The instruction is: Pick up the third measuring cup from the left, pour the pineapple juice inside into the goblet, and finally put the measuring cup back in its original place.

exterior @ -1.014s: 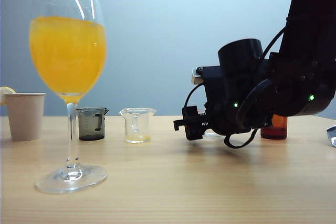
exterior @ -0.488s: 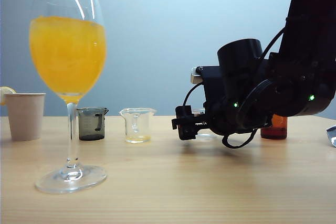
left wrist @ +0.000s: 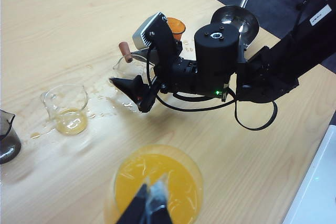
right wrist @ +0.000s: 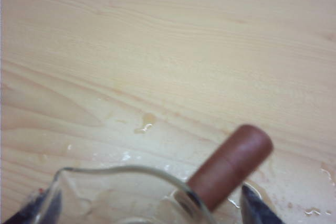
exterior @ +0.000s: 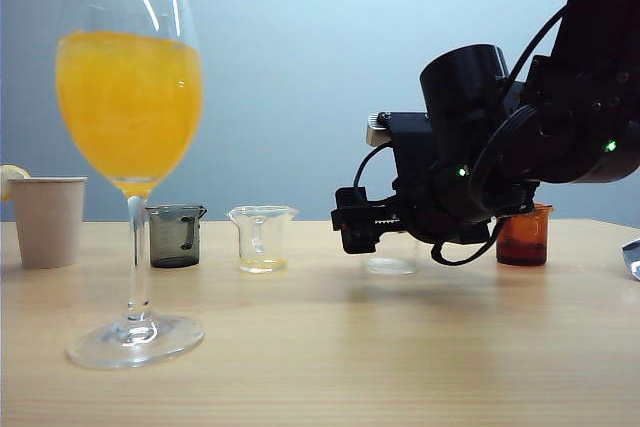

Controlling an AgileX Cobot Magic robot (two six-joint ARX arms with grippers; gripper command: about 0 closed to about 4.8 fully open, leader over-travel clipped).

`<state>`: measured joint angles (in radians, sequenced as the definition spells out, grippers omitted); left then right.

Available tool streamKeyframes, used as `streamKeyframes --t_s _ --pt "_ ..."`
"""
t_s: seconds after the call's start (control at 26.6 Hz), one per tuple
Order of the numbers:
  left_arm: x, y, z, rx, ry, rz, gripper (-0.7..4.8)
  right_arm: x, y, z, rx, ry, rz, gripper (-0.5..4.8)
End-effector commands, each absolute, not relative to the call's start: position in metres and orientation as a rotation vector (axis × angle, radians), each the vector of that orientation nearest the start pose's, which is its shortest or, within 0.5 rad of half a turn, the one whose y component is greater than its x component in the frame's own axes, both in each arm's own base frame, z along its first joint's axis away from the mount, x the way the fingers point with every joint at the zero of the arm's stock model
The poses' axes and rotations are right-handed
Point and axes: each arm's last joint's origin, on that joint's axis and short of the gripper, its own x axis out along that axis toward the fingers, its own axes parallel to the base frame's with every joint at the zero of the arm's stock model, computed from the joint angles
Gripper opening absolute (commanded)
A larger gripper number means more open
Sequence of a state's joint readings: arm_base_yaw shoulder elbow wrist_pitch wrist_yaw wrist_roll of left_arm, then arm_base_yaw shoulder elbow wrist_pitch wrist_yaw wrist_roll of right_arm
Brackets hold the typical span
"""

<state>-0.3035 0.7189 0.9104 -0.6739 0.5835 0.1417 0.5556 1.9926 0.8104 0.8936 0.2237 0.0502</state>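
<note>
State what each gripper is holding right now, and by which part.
Nothing. The right gripper is open and lifted off the clear measuring cup, which stands free on the table. The left gripper, above the goblet, shows nothing between its fingers.

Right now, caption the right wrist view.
Open right gripper straddling the clear glass measuring cup, on the splashed wooden table.

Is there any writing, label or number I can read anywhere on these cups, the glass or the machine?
None can be read. A white tag on the right arm in the left wrist view has dark marks too small to read. The goblet, measuring cups and paper cup show no legible print.
</note>
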Motion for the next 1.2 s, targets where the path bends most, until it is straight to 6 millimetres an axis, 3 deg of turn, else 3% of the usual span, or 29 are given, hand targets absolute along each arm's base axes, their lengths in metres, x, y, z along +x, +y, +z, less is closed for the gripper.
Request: streamKeyframes --t_s 0.04,0.3,0.75,1.01,1.09,1.13,1.2 --pt "0.121 -0.054 0.343 0.062 0.413 -0.905 -0.05 0.317 0.189 0.114 -0.051 0.277 0.323 4.45" --pt "0.121 -0.054 0.343 0.062 0.412 -0.905 -0.05 0.315 0.189 0.113 -0.063 0.31 0.33 4.45" --pt "0.121 -0.054 0.343 0.062 0.412 -0.905 -0.05 0.304 0.183 0.129 -0.115 0.467 0.357 4.45" --pt "0.121 -0.054 0.343 0.045 0.422 -0.892 -0.05 0.286 0.172 0.154 -0.148 0.602 0.345 4.27" --pt "0.122 -0.053 0.343 0.025 0.439 -0.841 -0.05 0.278 0.167 0.169 -0.152 0.63 0.363 3.43" --pt "0.122 -0.053 0.343 0.023 0.442 -0.825 -0.05 0.274 0.165 0.174 -0.154 0.639 0.365 2.63" --pt "0.122 -0.052 0.343 0.021 0.44 -0.792 -0.05 0.266 0.161 0.187 -0.152 0.656 0.385 0.09"
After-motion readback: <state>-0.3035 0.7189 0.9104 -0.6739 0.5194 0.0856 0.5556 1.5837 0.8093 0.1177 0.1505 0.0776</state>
